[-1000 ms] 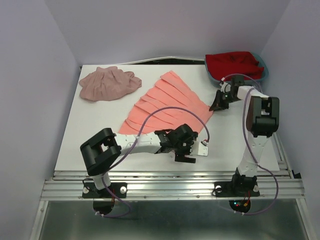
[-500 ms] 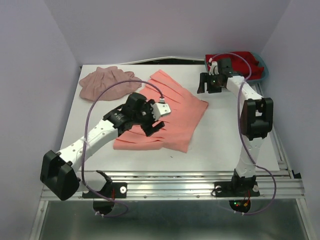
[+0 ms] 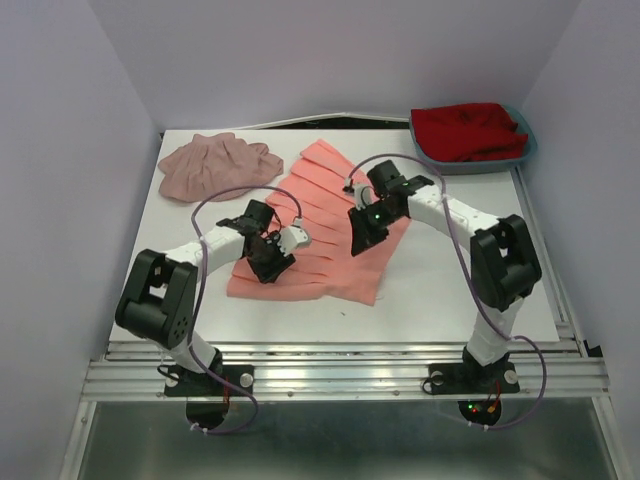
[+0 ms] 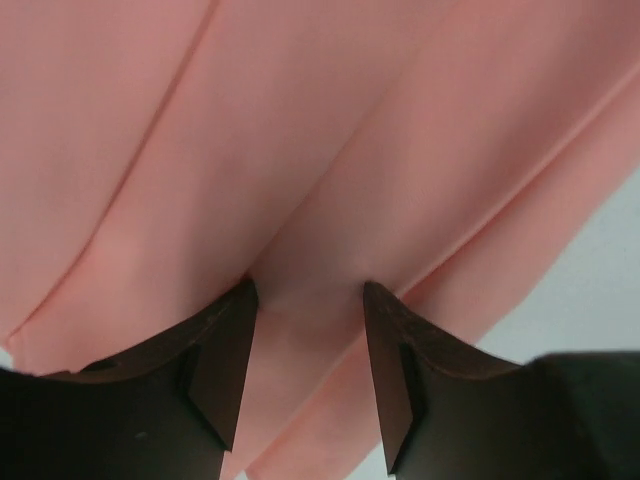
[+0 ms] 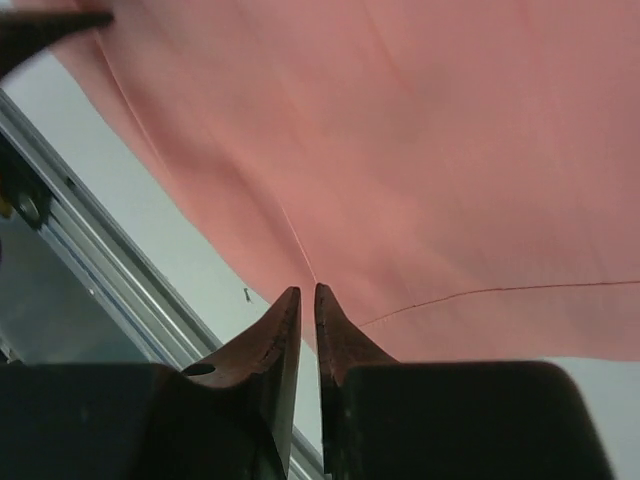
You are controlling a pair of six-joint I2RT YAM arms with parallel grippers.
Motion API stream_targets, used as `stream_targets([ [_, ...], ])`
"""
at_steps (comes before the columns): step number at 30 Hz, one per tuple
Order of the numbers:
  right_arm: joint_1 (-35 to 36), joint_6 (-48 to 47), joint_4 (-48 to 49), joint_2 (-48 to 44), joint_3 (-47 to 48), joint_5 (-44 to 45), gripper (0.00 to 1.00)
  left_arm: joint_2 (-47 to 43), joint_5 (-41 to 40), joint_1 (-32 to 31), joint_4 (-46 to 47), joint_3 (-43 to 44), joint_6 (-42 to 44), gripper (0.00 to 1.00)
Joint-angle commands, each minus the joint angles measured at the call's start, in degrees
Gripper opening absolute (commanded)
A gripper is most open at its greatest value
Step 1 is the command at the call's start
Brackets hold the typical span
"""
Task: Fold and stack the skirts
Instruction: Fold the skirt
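Twin arms bear down on coral skirt (image 3: 322, 262) spread flat on the bench (image 3: 450, 280).
Left gripper (image 4: 305, 300) sits near the skirt's left edge, jaws released and parted with a ridge of cloth between them. Right gripper (image 5: 307, 292), toward the right edge, has its jaws nearly shut and empty above the fabric. Mauve skirt (image 3: 215, 167) lies bunched at the far left corner, just beside the coral one.

Soft, even light comes from above. The white worktop (image 3: 430, 290) is bright without glare, and shadows are faint. The top view is sharp. In both wrist views the near, dark fingers (image 4: 215, 370) blur, and the skirt (image 4: 300, 150) looks slightly soft.
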Motion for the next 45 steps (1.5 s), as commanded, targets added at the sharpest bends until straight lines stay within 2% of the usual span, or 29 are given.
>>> stream_targets([
  [1,0.72,-3.56,-3.59,2.8,-3.98,-1.28,0.15,5.14,-0.93,0.95,3.59,5.13,-1.83,0.57],
  [6,0.72,-4.01,-0.79,4.39,-9.77,3.63,0.08,9.28,2.05,0.95,3.6,8.21,-4.56,0.56],
  [9,0.72,-4.97,0.79,5.18,-10.66,11.17,0.07,10.69,3.55,0.86,3.34,9.88,-6.66,0.56],
  [12,-0.33,-7.87,2.9,7.8,-10.58,20.48,0.06,11.75,6.09,-0.54,2.19,11.82,-8.95,0.55],
  [16,-5.25,-12.7,5.8,12.37,-5.16,27.09,0.06,11.31,8.2,-5.36,1.49,12.61,-11.67,0.57],
  [20,-6.57,-14.11,4.23,10.73,0.22,24.49,0.11,9.12,11.02,-5.56,2.19,13.49,-16.68,0.72],
  [21,-6.57,-14.11,3.53,9.76,0.76,21.6,0.15,7.11,11.02,-5.12,2.28,13.84,-16.95,0.76],
  [24,-6.57,-15.17,1.16,3.88,0.5,17.89,0.21,3.67,10.41,-2.93,1.76,15.33,-16.51,0.78],
  [26,-6.57,-17.97,0.1,-1.72,-0.9,16.39,0.29,-0.1,8.57,-2.4,-1.05,16.65,-13.1,0.79],
  [28,-6.57,-22.17,-0.69,-5.96,-4.06,15.51,0.39,-4.74,7.86,-2.39,-4.12,16.4,-7.94,0.79],
  [31,-6.57,-28.76,0.96,-14.05,-11.0,14.72,0.41,-9.95,7.07,-2.48,-7.37,12.89,-1.6,0.8],
  [33,-5.87,-32.38,1.93,-16.78,-14.6,14.63,0.38,-11.62,6.89,-2.74,-8.35,10.78,0.88,0.8],
  [34,-5.17,-36.14,5.51,-19.49,-19.58,16.11,0.36,-12.85,6.28,-2.92,-8.18,8.33,2.63,0.79],
  [39,-4.12,-47.41,21.25,-26.54,-35.78,17.0,0.33,-13.65,5.31,-4.15,-5.63,3.39,3.27,0.78],
  [45,-3.06,-51.73,34.71,-25.06,-42.39,16.39,0.37,-11.98,5.84,-4.15,-3.09,2.68,0.8,0.77],
])
